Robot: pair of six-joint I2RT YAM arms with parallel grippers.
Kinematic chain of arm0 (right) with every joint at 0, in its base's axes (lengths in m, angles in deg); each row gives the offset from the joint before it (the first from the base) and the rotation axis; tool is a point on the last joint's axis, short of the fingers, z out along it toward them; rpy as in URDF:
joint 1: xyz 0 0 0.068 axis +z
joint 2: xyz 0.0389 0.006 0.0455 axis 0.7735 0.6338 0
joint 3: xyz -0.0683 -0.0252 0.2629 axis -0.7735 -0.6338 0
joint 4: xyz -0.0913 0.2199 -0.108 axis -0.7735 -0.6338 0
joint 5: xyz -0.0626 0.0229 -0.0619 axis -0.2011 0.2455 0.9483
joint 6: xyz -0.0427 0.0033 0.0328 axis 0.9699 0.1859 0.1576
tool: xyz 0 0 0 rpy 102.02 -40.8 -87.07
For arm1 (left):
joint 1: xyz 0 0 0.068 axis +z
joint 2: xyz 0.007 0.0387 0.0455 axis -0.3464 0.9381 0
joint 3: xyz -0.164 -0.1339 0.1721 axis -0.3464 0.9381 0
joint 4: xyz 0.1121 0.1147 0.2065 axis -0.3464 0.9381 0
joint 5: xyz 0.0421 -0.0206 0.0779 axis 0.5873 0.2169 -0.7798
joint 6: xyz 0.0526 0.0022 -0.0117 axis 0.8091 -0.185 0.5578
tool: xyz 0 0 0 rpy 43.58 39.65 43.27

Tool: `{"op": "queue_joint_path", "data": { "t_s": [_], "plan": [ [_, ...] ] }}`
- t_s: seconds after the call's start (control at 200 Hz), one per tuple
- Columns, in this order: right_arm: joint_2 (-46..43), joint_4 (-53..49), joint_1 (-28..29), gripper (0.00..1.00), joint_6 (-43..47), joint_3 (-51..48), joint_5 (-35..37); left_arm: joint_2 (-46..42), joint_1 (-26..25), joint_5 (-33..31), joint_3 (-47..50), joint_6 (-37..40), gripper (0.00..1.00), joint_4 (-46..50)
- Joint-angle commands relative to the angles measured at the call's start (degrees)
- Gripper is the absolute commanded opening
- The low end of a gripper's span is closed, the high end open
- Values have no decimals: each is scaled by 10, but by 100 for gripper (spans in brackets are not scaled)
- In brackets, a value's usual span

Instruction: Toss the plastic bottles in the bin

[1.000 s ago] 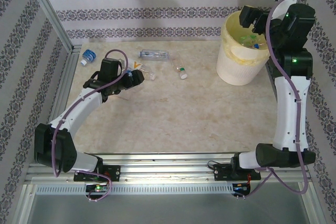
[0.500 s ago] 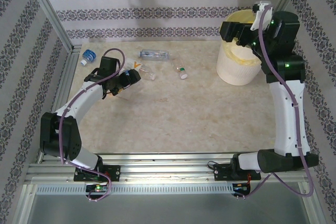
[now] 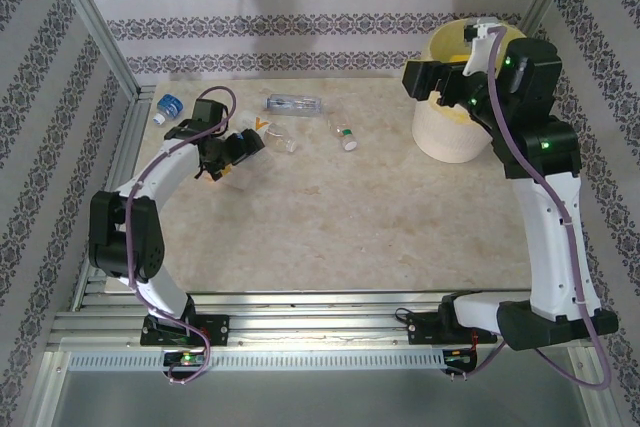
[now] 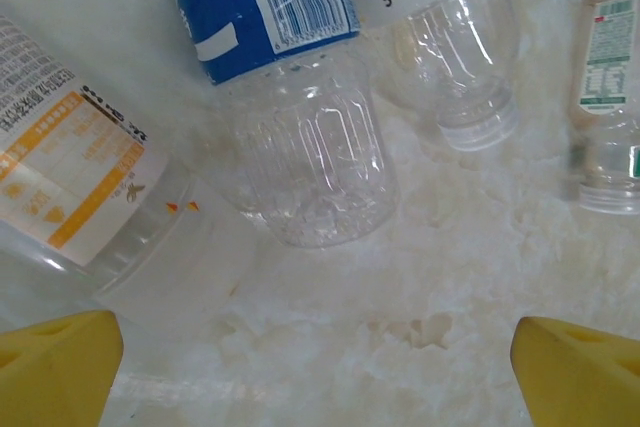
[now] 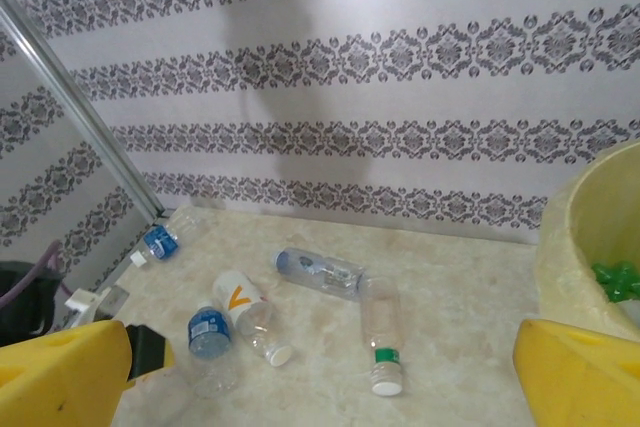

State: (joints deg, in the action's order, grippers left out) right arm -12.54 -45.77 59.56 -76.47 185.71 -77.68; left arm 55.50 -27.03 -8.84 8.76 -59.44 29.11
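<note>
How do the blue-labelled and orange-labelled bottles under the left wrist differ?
The blue-labelled bottle carries a blue label with a barcode; the orange-labelled bottle a white one with orange print. The blue-labelled bottle has ribbed panels; the orange-labelled bottle looks smooth. Both are clear plastic.

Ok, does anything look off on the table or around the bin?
Nothing stands out. The bin stands upright at the far right corner, and the bottles lie on their sides along the far side of the table, with no spill visible.
</note>
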Motion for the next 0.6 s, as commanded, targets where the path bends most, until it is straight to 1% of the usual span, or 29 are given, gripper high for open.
{"op": "queue_joint_path", "data": {
  "t_s": [0.0,0.115,0.195,0.595],
  "plan": [
    [-14,-5,10,98,0,-12,0,26,11,-12,-30,9,100,38],
    [-22,-7,14,98,4,-19,5,51,16,-24,-54,8,100,65],
    [-27,-10,15,98,11,-22,7,53,17,-37,-62,4,100,77],
    [-34,-13,16,98,18,-28,10,67,23,-51,-46,-21,100,84]
  ]
}}
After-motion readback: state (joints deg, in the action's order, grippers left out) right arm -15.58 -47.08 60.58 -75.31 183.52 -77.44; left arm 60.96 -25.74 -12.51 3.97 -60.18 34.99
